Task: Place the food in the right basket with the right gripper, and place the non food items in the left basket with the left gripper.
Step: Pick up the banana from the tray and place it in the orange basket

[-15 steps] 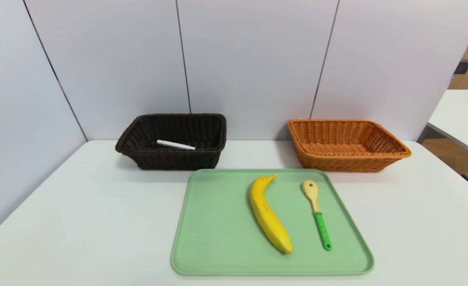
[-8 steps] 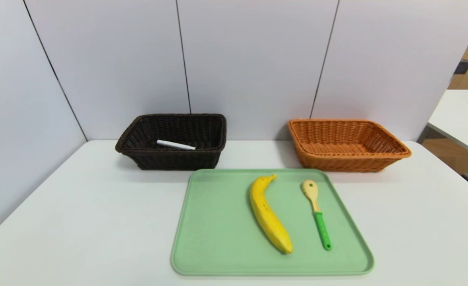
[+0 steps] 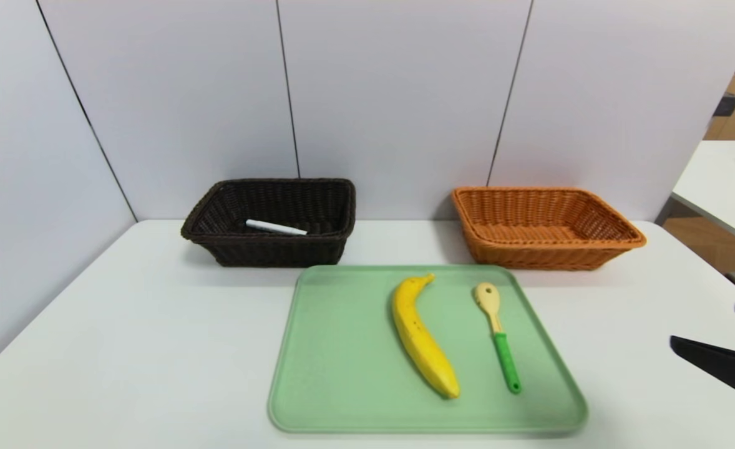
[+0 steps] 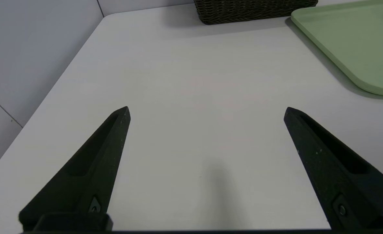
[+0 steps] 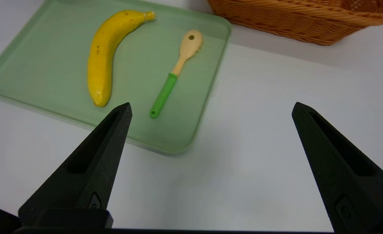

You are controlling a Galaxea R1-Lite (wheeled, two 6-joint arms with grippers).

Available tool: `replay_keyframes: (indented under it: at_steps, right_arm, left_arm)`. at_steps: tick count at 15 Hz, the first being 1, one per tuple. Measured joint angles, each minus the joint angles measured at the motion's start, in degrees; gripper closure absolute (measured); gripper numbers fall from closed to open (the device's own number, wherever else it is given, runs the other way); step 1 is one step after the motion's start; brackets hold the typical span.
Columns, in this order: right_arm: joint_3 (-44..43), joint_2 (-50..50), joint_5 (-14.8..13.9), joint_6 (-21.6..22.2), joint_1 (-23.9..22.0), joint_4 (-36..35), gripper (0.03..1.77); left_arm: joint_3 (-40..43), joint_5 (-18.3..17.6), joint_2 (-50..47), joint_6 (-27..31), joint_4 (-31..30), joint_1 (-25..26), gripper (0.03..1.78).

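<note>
Head view, biggest first: what's on the table (image 3: pixel 155 343)?

– Green tray (image 3: pixel 336 349), flat. Behind it, orange basket (image 3: pixel 548 257) right, dark basket (image 3: pixel 280 251) left.

Grippers?

– Right gripper (image 5: pixel 212 103) is above the table, off the tray's right side, just entering head view at the right edge. Fingers spread wide, nothing between them. Left gripper (image 4: pixel 207 108) is over bare table left of the tray, out of head view, also released and unloaded.

Banana (image 3: pixel 420 337)?

– On the tray around mid-width, slanted, stem end toward the baskets. Untouched.

Spoon (image 3: pixel 505 360)?

– Right part of the tray, roughly alongside the banana, green handle toward the robot. Marker (image 3: pixel 275 227) is in the dark basket.

So which step?

– I read it as the start of the food pick. Marker sorted, banana and spoon to go. Right arm looks like the one to work; left looks parked.

Next move?

– Right gripper goes in over the spoon, lines its fingers up across the banana's middle, then lowers and closes. Keep clear of the spoon; the inboard approach could clip it. Firm but gentle squeeze, lift, drop in orange.

Spoon after?

– Left gripper's job, into dark. It'll need a long reach across the tray.
</note>
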Motion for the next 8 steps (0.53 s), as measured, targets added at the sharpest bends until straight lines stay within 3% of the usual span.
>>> replay_keyframes:
  at_steps: [8]
  right_arm:
    - [-22.03, 28.68, 1.32, 2.41, 14.08, 9.90, 0.10]
  left_arm:
    - [0.00, 0.00, 0.00, -0.01, 0.00, 0.00, 0.12]
